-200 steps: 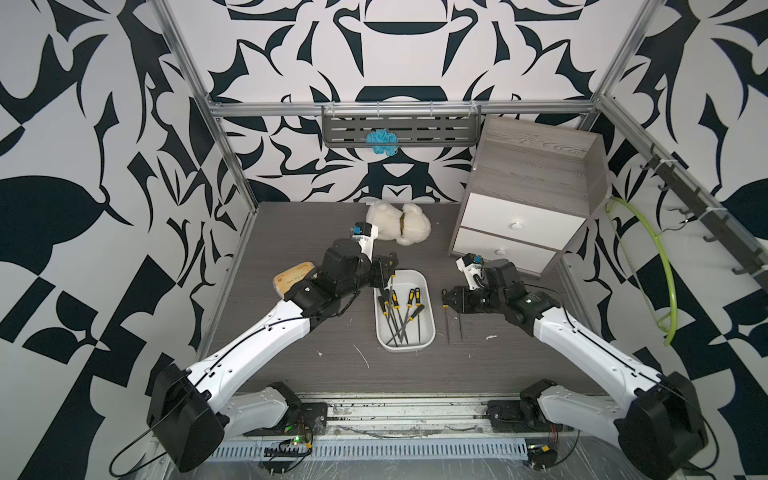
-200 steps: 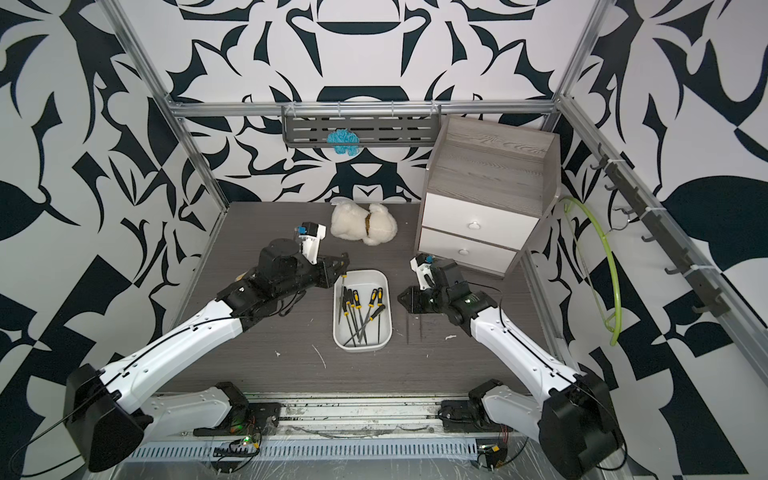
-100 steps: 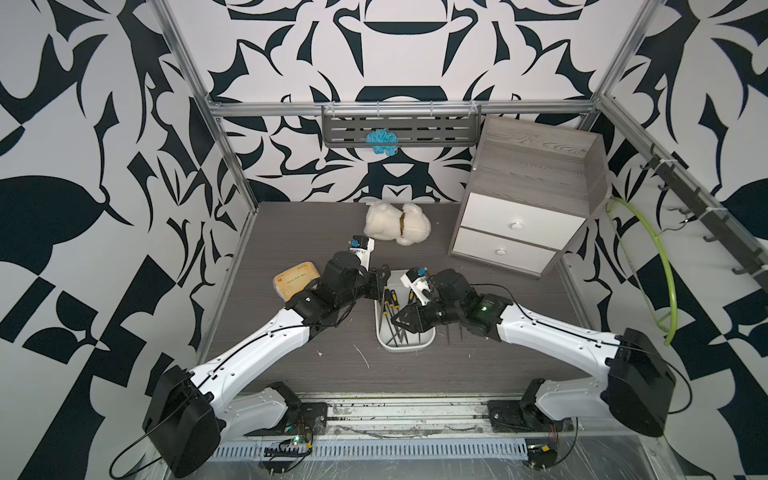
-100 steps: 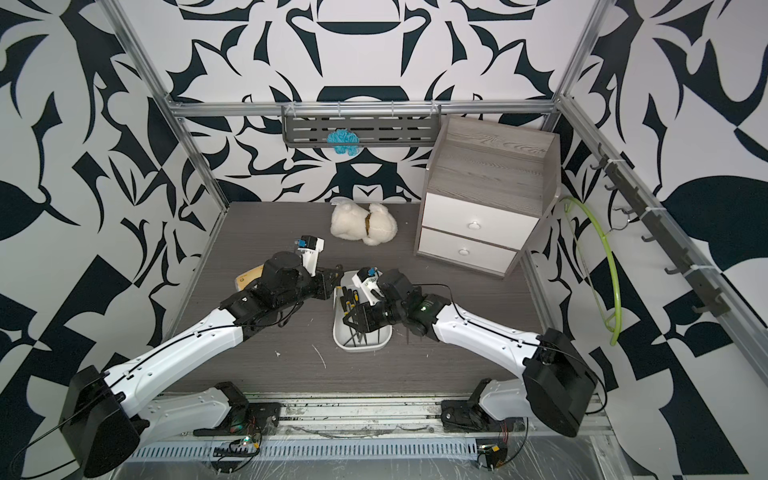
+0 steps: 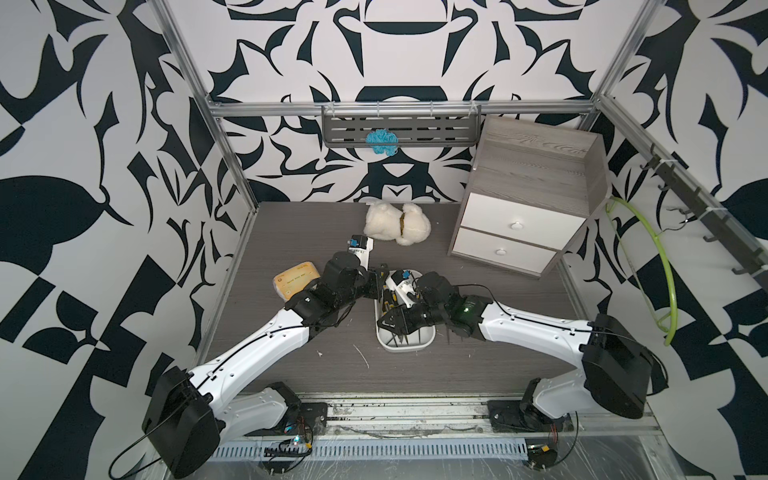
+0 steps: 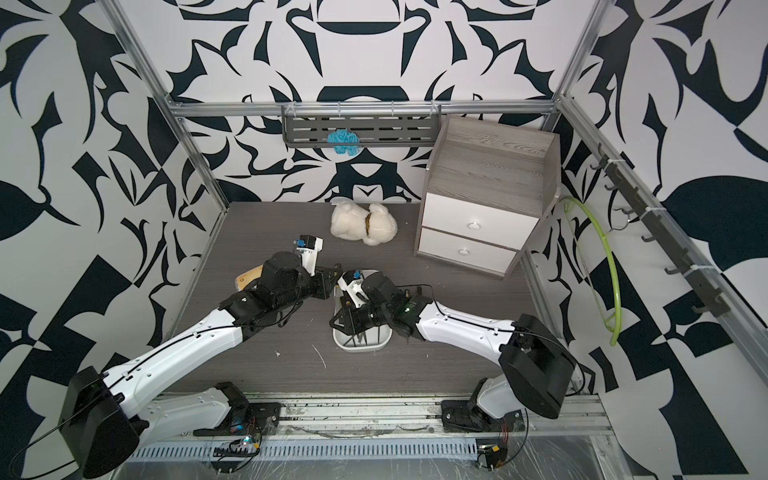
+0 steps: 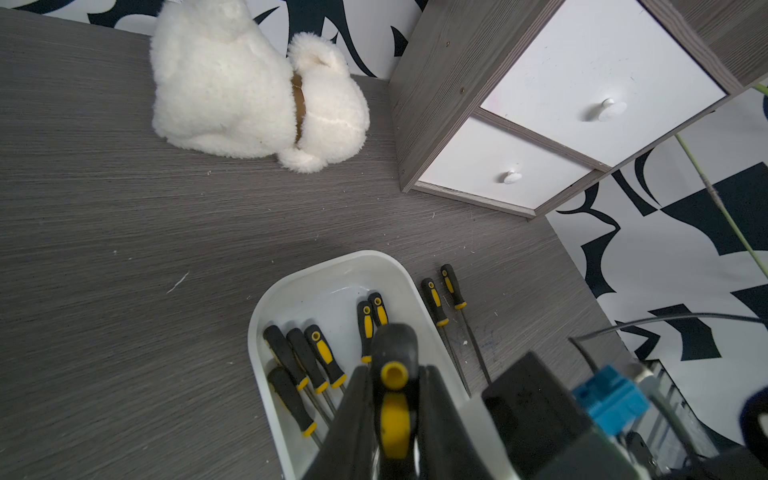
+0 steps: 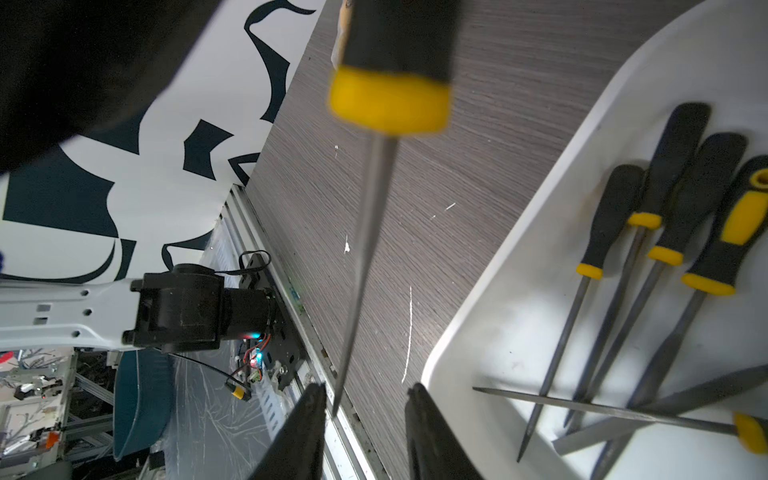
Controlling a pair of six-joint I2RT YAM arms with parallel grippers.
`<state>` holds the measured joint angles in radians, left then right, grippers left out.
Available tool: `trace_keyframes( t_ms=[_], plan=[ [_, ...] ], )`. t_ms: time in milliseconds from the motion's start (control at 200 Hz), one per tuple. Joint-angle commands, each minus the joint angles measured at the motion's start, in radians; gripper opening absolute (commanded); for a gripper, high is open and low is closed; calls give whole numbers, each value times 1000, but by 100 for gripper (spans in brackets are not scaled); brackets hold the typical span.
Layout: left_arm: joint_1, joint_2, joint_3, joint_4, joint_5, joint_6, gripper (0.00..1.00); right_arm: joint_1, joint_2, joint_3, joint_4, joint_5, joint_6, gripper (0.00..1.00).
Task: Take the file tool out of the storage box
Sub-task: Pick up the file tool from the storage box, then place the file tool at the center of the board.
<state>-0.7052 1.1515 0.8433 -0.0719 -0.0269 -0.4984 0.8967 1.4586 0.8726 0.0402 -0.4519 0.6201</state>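
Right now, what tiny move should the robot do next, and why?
Probably the right gripper should slide a bit further up the file and close on its metal shaft. The left gripper grips the file's handle, lifted beside the storage box, and only the file's tip sits between the right gripper's open jaws.

Black-and-white patterned walls point(image 5: 415, 54) enclose a grey wood-grain tabletop point(image 5: 291, 232); a grey cabinet point(image 5: 536, 174) with two white drawers point(image 5: 519, 226) stands at the back, near a slotted shelf point(image 5: 436, 133)
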Motion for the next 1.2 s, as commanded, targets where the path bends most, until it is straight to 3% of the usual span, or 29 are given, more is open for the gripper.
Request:
trace_keyframes(
  t_ms=[0,145,310,445,520,615,655,840,950,1195],
  plan=[
    [0,6,7,7,-7,9,0,4,-1,42,75,14,14,32],
    [1,17,13,4,-3,6,0,7,26,45,118,27,34,13],
    [1,11,9,6,-3,3,0,8,36,45,128,28,35,10],
    [1,6,5,10,-3,-1,4,8,40,44,121,30,34,0],
    [1,0,2,12,-6,-4,15,7,46,42,118,24,33,0],
    [1,-6,-2,17,-8,-7,59,7,54,48,96,14,33,0],
    [0,-9,-7,19,-13,-12,68,8,52,51,78,19,32,0],
    [1,-54,-31,21,-37,-34,78,5,-9,70,-143,96,-10,0],
    [1,-92,-55,16,-79,-54,95,5,-68,131,-455,233,-75,0],
    [1,-108,-49,4,-37,-58,96,-44,-227,243,-977,555,-127,0]
  ],
)
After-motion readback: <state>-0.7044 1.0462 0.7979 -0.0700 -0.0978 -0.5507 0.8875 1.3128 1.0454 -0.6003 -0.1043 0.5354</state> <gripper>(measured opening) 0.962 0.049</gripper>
